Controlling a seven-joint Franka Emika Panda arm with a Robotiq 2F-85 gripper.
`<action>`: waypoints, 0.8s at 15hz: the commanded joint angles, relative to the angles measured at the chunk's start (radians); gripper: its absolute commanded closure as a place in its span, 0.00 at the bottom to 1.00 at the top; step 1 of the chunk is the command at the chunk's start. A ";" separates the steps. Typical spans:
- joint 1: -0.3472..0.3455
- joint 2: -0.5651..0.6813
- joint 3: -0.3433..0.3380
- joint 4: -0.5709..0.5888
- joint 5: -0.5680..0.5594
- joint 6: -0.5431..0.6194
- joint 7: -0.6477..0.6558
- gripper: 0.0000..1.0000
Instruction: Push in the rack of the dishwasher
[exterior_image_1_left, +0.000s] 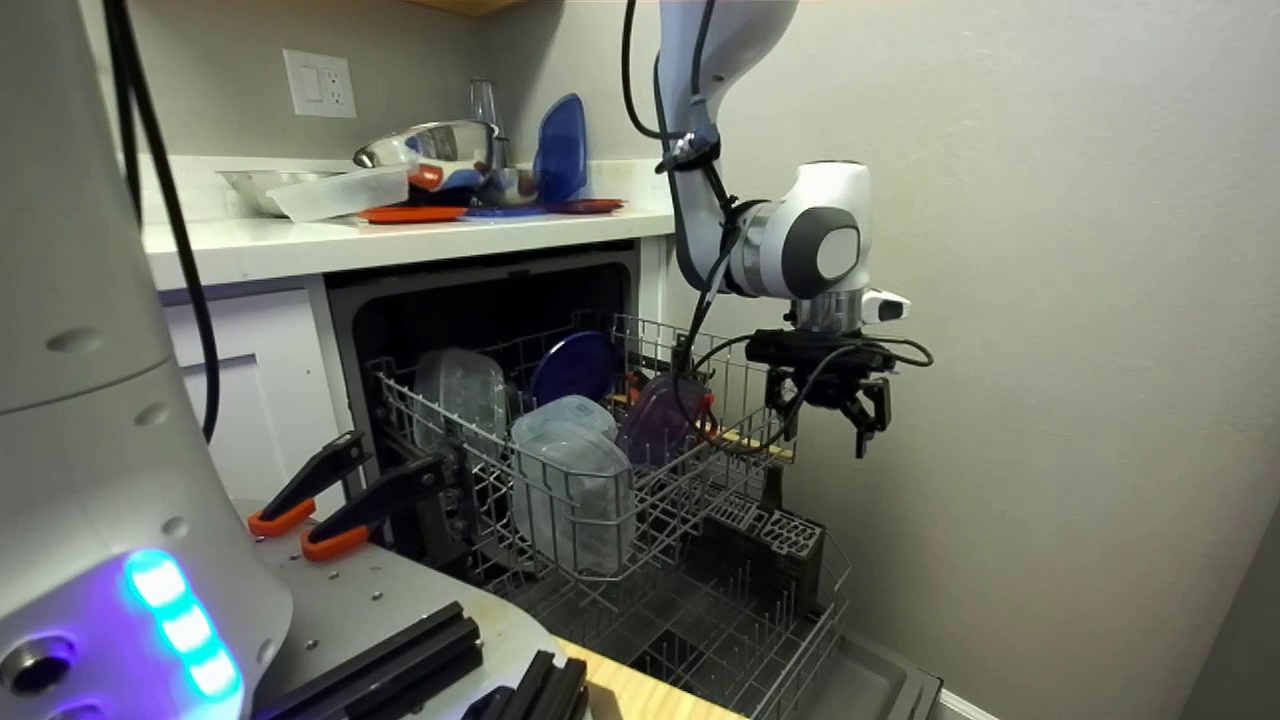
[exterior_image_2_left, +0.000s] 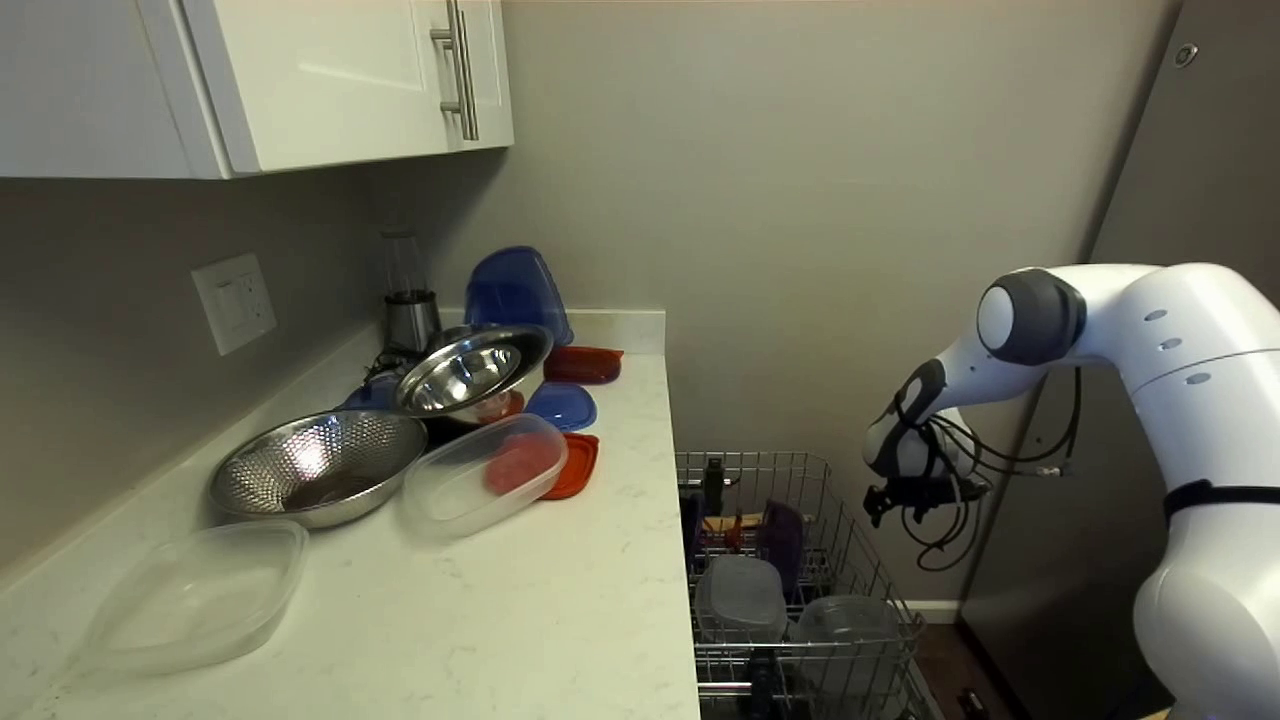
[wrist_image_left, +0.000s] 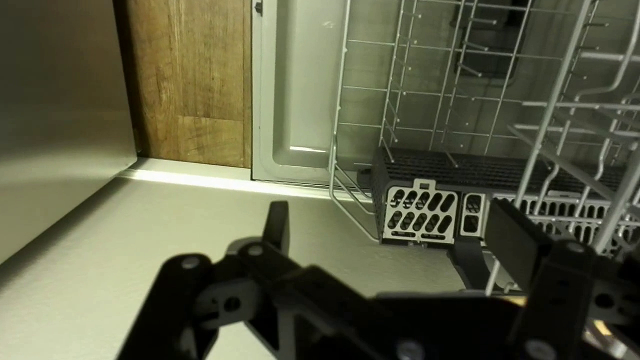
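The rack (exterior_image_1_left: 742, 388) is pulled out of the dark cavity of the dishwasher (exterior_image_1_left: 480, 295). It holds several clear and purple or blue plastic containers. The rack also shows beside the counter in an exterior view (exterior_image_2_left: 862, 545) and at the right of the wrist view (wrist_image_left: 544, 131). My gripper (exterior_image_1_left: 826, 436) hangs just outside the rack's front end, near the corner by the wall. It is open and empty, fingers pointing down. It also shows in an exterior view (exterior_image_2_left: 882, 510) and in the wrist view (wrist_image_left: 388, 209). One finger is close to the rack's wires; I cannot tell whether it touches.
The lower rack (exterior_image_1_left: 815, 640) with a dark cutlery basket (exterior_image_1_left: 770, 550) is out over the folded-down door (exterior_image_1_left: 880, 680). The wall (exterior_image_1_left: 1050, 350) is close behind the gripper. A grey panel (exterior_image_2_left: 1110, 470) stands opposite the counter (exterior_image_2_left: 560, 590), which carries bowls and lids.
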 joint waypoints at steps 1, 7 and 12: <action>-0.024 0.055 0.040 0.031 0.040 0.066 0.040 0.00; -0.011 0.098 0.056 0.027 0.047 0.132 0.062 0.00; 0.005 0.110 0.067 -0.011 0.036 0.176 0.060 0.00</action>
